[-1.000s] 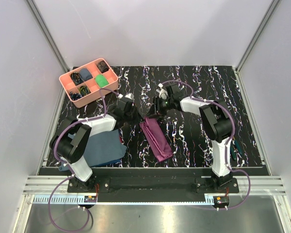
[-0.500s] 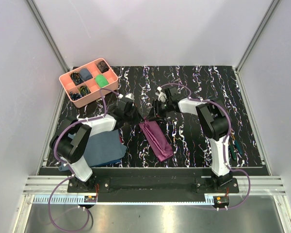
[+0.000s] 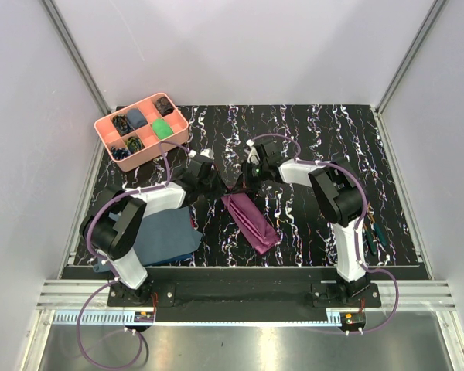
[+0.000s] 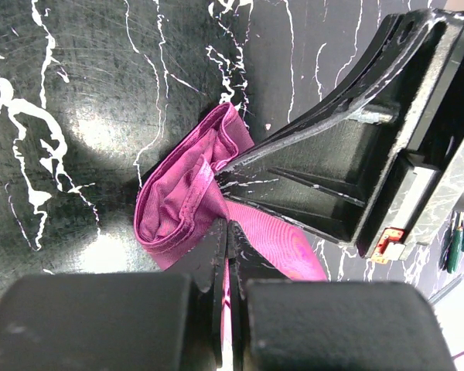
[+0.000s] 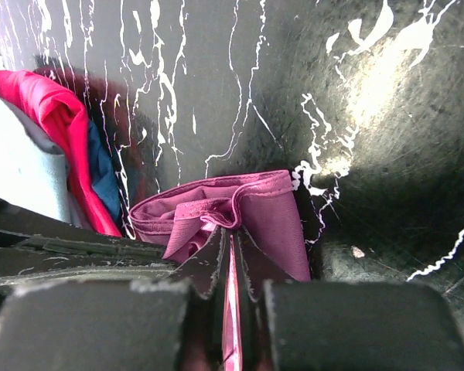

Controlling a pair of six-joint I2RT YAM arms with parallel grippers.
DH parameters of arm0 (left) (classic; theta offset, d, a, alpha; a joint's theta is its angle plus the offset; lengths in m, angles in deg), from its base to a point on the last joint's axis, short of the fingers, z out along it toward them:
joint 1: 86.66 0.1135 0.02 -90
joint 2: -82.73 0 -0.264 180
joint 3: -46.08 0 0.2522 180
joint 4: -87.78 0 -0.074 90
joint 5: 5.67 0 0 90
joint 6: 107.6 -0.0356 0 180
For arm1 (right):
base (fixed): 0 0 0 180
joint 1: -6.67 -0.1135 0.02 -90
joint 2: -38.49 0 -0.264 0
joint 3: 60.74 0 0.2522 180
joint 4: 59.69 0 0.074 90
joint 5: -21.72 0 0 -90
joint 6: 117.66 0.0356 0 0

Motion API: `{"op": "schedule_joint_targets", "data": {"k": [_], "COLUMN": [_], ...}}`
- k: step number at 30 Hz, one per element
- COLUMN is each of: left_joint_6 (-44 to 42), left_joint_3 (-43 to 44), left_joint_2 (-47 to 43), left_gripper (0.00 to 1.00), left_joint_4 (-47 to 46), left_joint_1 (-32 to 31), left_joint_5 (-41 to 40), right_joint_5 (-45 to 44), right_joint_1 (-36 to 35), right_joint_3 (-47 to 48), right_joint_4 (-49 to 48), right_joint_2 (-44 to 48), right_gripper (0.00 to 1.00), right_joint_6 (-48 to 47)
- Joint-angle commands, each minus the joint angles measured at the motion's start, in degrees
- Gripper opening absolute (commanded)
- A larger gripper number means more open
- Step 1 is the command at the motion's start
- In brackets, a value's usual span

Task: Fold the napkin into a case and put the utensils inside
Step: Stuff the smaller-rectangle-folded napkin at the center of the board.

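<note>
1. Napkin position. The napkin (image 3: pixel 251 220) lies on the black, white-veined counter (image 3: pixel 309 131) between the two arms, near the middle of the surface. It is folded into a narrow oblong strip of several layers. The strip runs diagonally, with its far end towards the left arm and its near end towards the right arm's base.

2. Left gripper. The left gripper (image 4: pixel 227 226) is at the far end of the strip. Its jaws are pressed together with a thin fold of plum-purple cloth clamped between them. The cloth bunches up in loose layers just ahead of the fingertips.

3. Right gripper. The right gripper (image 5: pixel 230 236) is at the same far end and faces the left one. Its jaws are nearly together and pinch an edge of the napkin. The layers ahead of the jaws are slightly parted, forming a shallow pocket. In the top view the two grippers stand just beside each other over this end.

4. Utensils. The utensils (image 3: pixel 373 232) lie on the counter at the right side, beside the right arm's lower links and well apart from the napkin. Only their dark green handles can be made out.

5. Other items. A slate-blue cloth (image 3: pixel 166 232) lies flat under the left arm. A red cloth (image 5: pixel 62 116) sits at its edge, near the napkin. A pink compartment tray (image 3: pixel 112 116) stands at the far left corner of the counter.
</note>
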Motion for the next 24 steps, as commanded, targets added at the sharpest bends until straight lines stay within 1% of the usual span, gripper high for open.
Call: {"op": "schedule_joint_targets", "data": {"k": [1, 6, 10, 13, 16, 17, 21, 24], "left_joint_6": [-0.2, -1.9, -2.9, -3.2, -2.9, -2.7, -2.7, -2.5], "left_joint_3": [1.9, 2.0, 2.5, 2.5, 2.3, 2.2, 1.9, 2.1], "left_joint_2": [-0.2, -0.9, -0.7, -0.9, -1.0, -1.1, -1.7, -1.0], "left_gripper": [0.00, 0.00, 0.00, 0.00, 0.00, 0.00, 0.00, 0.00], "left_joint_4": [-2.2, -0.6, 0.0, 0.1, -0.3, -0.6, -1.0, -1.4], "left_joint_1": [-0.3, -0.3, -0.3, -0.3, -0.3, -0.3, -0.4, -0.4], "left_joint_5": [-0.2, -1.8, -1.8, -1.7, -1.1, -0.4, 0.0, 0.5], "right_joint_5": [-0.6, 6.0, 9.5, 11.3, 12.5, 12.6, 14.3, 13.5], "right_joint_1": [-0.5, -0.7, -0.8, -1.1, -1.4, -1.5, -1.9, -2.0], "right_joint_3": [-0.7, -2.6, -3.9, -4.0, -3.0, -2.2, -1.3, -1.6], "right_joint_4": [-2.3, -2.0, -2.5, -2.6, -3.1, -5.2, -9.0, -13.8], "right_joint_2": [1.7, 4.4, 6.6, 6.4, 3.9, 3.1, -0.9, -2.4], "right_gripper": [0.01, 0.00, 0.00, 0.00, 0.00, 0.00, 0.00, 0.00], "right_joint_6": [-0.7, -0.8, 1.0, 1.4, 2.5, 2.7, 4.9, 7.1]}}
